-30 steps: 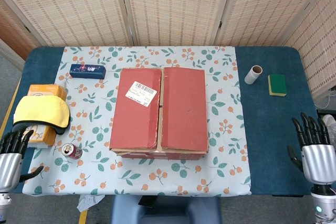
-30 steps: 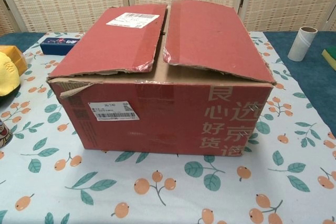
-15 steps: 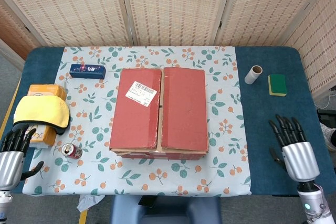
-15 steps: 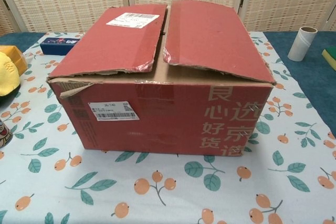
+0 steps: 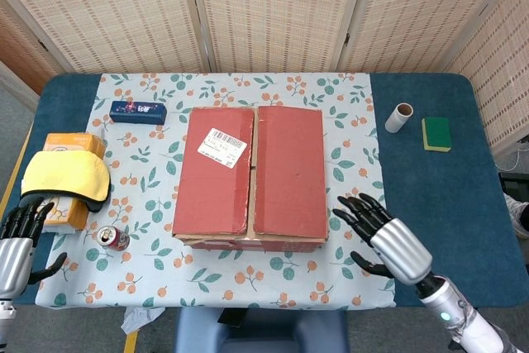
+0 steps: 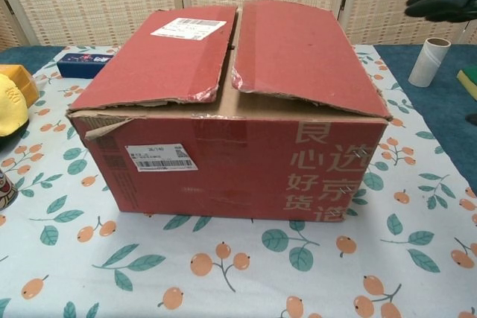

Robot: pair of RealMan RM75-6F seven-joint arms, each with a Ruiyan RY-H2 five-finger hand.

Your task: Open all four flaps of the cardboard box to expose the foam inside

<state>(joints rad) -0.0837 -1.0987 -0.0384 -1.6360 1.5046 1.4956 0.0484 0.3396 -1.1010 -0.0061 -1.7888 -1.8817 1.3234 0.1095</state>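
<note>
Head view shows the red cardboard box (image 5: 250,175) at the centre of the table (image 5: 430,188), both top flaps (image 5: 288,169) down with a thin seam between them, so its contents are hidden. At four o'clock from the box, the right hand (image 5: 382,236) hovers just beside it, fingers spread, holding nothing. At eight o'clock, the left hand (image 5: 18,241) sits cut off at the frame edge, fingers apart and empty. Chest view catches only dark fingertips (image 6: 441,2) at two o'clock.
</note>
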